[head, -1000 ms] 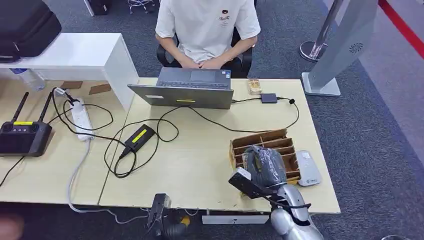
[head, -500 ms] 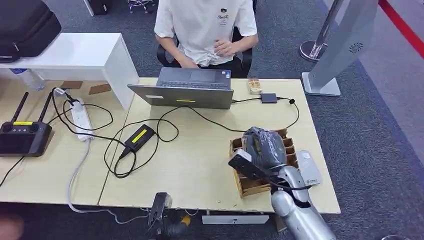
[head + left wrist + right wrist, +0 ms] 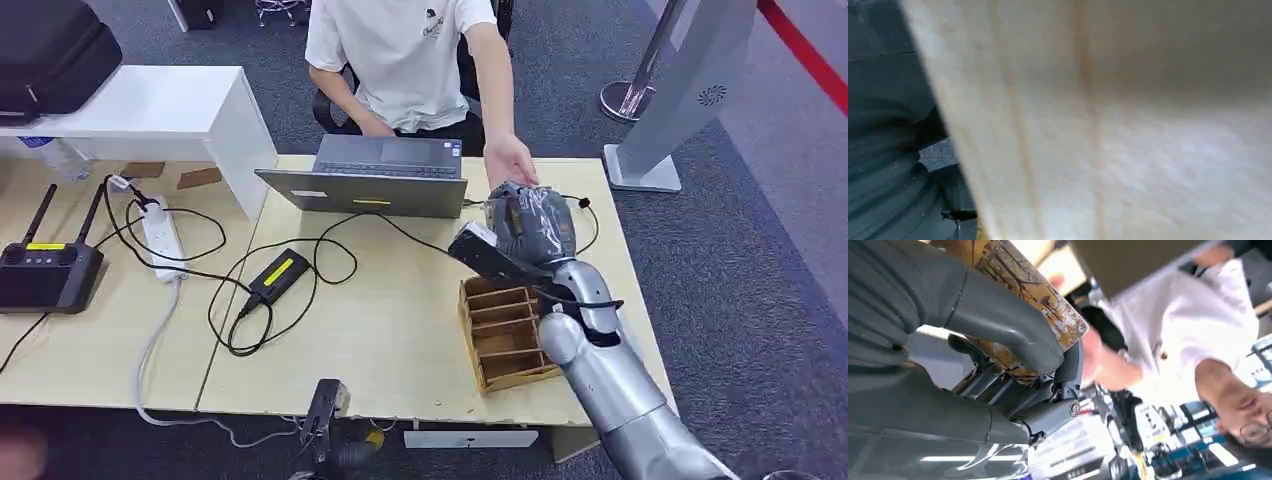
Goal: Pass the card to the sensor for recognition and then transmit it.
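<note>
My right hand (image 3: 528, 225) is raised above the far right of the table, just past the laptop's right end. In the right wrist view its thumb (image 3: 998, 322) and dark fingers pinch a card (image 3: 1053, 310) printed with brown and yellow tree branches. A person in a white shirt sits behind the table, and their hand (image 3: 510, 160) reaches forward to just beyond my right hand. My left hand (image 3: 340, 458) hangs below the table's near edge, and too little of it shows to tell how its fingers lie.
A wooden slotted box (image 3: 505, 335) stands on the table under my right forearm. A grey laptop (image 3: 375, 180) sits at the far edge, with cables and a black power brick (image 3: 278, 275) in the middle. A power strip (image 3: 162, 238) and a black controller (image 3: 48, 275) lie on the left.
My right hand has risen from over the wooden box and moved away from me with the card. The person's arm has stretched out towards it.
</note>
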Robot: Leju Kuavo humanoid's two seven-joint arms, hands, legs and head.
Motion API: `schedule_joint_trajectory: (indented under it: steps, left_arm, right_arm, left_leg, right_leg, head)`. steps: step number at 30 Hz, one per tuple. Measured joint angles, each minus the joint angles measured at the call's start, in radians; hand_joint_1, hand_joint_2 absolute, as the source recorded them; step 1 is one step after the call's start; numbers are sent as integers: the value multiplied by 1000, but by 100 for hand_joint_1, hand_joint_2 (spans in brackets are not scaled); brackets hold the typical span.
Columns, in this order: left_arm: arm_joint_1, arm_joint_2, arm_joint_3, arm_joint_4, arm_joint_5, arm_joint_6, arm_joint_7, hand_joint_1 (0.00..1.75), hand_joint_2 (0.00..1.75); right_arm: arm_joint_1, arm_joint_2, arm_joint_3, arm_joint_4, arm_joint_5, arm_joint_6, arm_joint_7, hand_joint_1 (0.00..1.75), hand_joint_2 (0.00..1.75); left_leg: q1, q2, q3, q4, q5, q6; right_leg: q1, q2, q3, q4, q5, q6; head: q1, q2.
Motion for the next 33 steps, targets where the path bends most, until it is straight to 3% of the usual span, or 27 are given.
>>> schedule_joint_trajectory:
  steps: [13, 18, 19, 33]
  left_arm:
    - [-59, -33, 0, 34, -53, -18, 71, 0, 175]
    - [-73, -46, 0, 43, -57, -26, 84, 0, 175]
    - [-76, -47, 0, 45, -57, -26, 84, 0, 175]
    - [-80, -64, 5, 61, -44, -30, 73, 0, 175]
  right_arm:
    - [-290, 69, 37, 340, 267, -76, 188, 175, 175]
    - [-346, 90, 51, 443, 298, -75, 219, 175, 175]
    - [-354, 93, 52, 460, 299, -75, 222, 0, 175]
    - [-367, 108, 56, 526, 310, -95, 192, 0, 175]
  left_leg:
    - [0, 0, 0, 0, 2, 0]
    - [0, 0, 0, 0, 2, 0]
    - [0, 0, 0, 0, 2, 0]
    - [0, -1, 0, 0, 2, 0]
  right_leg:
    - [0, 0, 0, 0, 1, 0]
    - [0, 0, 0, 0, 1, 0]
    - [0, 0, 0, 0, 1, 0]
    - [0, 0, 0, 0, 1, 0]
  head:
    - [0, 0]
    - [0, 0]
    - [0, 0]
    - [0, 0]
